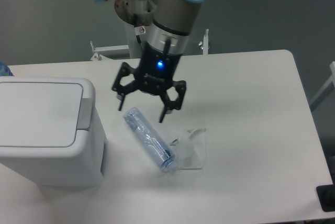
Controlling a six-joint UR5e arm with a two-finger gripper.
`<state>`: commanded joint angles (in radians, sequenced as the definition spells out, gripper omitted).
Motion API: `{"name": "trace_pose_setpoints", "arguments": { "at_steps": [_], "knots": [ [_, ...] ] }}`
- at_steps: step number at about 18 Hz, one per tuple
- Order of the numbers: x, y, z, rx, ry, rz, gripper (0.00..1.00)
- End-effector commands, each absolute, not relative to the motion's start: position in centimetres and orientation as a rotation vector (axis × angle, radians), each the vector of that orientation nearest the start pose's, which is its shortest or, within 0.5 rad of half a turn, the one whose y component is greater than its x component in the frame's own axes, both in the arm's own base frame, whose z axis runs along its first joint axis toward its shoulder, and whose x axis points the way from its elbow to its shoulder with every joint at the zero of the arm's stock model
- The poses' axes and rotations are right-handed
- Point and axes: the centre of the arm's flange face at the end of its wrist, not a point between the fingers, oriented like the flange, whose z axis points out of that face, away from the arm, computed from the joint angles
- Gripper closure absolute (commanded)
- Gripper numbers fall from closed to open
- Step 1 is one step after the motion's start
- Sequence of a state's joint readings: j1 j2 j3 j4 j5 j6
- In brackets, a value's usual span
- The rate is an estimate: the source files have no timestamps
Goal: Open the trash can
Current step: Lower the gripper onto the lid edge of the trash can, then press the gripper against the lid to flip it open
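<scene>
A white table (246, 130) carries three things under one robot arm. The trash can (47, 130), a large boxy white bin with rounded corners, stands at the left side of the table, near the front, its left part cut off by the picture's edge. Its flat white lid (36, 111) lies shut and level on top, and a grey push-tab (84, 113) sits along the lid's right edge.

The claw (140, 109) hangs above the table to the right of the trash can, apart from it, its two black fingers spread open with nothing between them. A blue light glows on the wrist just above it. One fingertip looks close to the upper end of a clear plastic bottle (149, 139), though it is high above the table and does not touch the bottle.

The bottle lies on its side, slanting from upper left to lower right, between the bin and the table's middle. A crumpled piece of clear plastic wrap (192, 148) lies just beside the bottle's lower end, touching or overlapping it.
</scene>
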<state>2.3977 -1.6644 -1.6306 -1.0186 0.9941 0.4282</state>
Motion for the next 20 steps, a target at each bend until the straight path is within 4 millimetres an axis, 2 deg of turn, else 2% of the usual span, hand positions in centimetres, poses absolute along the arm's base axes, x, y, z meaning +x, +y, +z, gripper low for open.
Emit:
{"name": "trace_pose_setpoints", "arguments": {
  "at_steps": [4,6,11,20],
  "knots": [
    [-27.2,51.5,49.4,-2.435,-0.322,-0.289,0.00],
    [-26.3,52.6,49.2,-2.421,-0.278,-0.276,0.00],
    [-25.4,54.3,47.1,-2.439,-0.244,-0.301,0.00],
    [-25.0,54.4,46.5,-2.449,-0.236,-0.307,0.00]
  ]
}}
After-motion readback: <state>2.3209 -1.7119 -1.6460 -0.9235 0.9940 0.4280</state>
